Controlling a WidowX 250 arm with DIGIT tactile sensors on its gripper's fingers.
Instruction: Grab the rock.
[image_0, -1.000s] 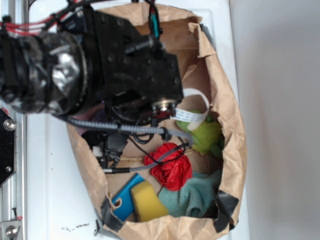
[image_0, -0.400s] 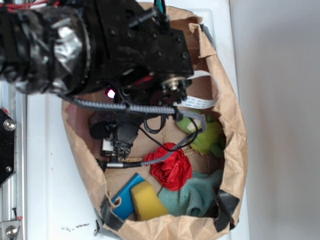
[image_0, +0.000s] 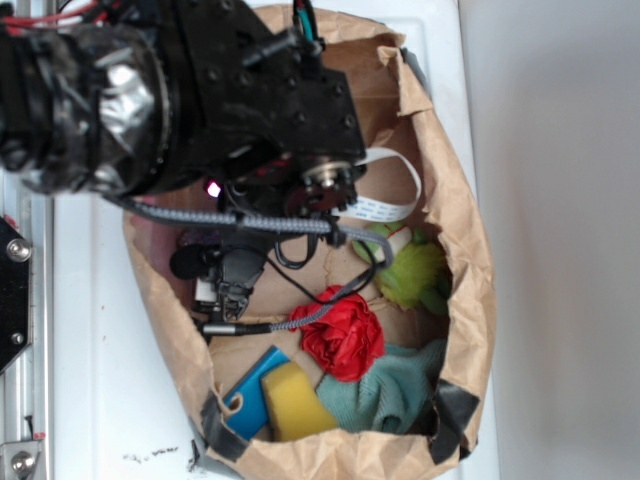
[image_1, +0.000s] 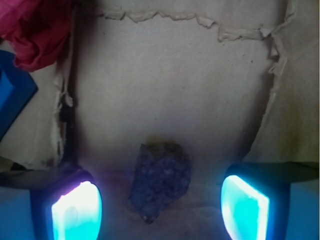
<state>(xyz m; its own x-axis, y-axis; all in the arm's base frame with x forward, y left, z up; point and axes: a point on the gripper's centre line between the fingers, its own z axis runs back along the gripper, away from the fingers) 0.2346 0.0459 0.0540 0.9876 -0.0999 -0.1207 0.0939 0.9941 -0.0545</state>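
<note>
The jaws (image_1: 160, 210) stand wide apart and hold nothing: in the wrist view the two glowing cyan pads (image_1: 77, 212) sit at the lower left and lower right of the frame, and the rock (image_1: 161, 180) lies between them on the brown paper floor, touching neither (it is about midway). A red fabric flower (image_1: 35, 30) fills the upper left corner, a blue block (image_1: 12, 95) just below it. In the exterior view the black arm (image_0: 250, 110) reaches from the upper left down into the paper bag (image_0: 465, 250), hiding the rock. The green frog plush (image_0: 415, 275) lies right of the wrist.
</note>
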